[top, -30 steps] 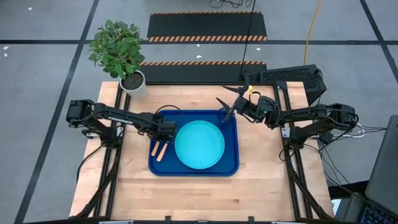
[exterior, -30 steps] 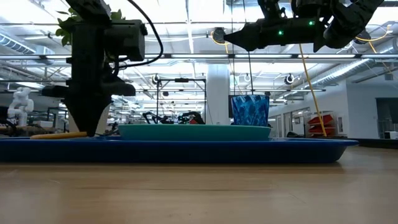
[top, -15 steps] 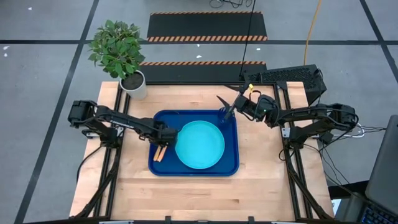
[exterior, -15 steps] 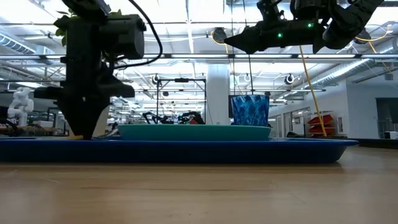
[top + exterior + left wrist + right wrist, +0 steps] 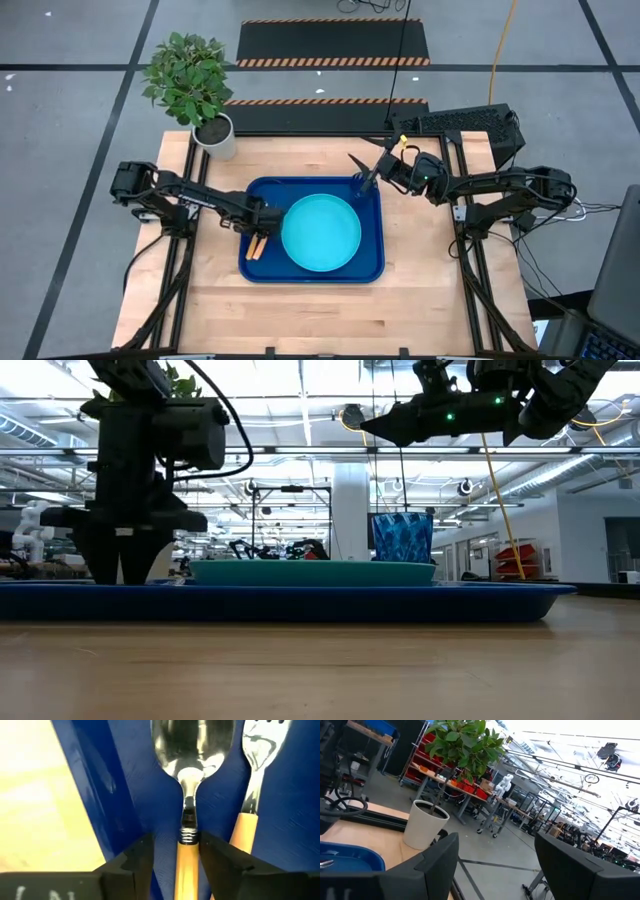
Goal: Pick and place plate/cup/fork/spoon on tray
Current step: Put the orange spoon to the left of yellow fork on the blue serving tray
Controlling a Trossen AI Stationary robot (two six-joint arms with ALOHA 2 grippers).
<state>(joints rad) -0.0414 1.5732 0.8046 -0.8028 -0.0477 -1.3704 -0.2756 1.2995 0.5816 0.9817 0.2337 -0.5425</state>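
High view: we see the left gripper low over the left strip of the tray, at the upper ends of the orange handles of the spoon and fork. The plate fills the tray's middle; the cup sits in its far right corner. The right gripper hangs raised over that corner, waiting.

Low view: we see the left gripper's fingers reaching the tray floor; plate and cup rest on the tray.

Left wrist view: we see the fingers parted, one on each side of the spoon's handle, not pressing it. The spoon's long axis runs straight ahead from the gripper, bowl farthest, fork parallel just beside.

Right wrist view: we see its fingers spread wide, empty.

Judgement: all four items lie on the tray.
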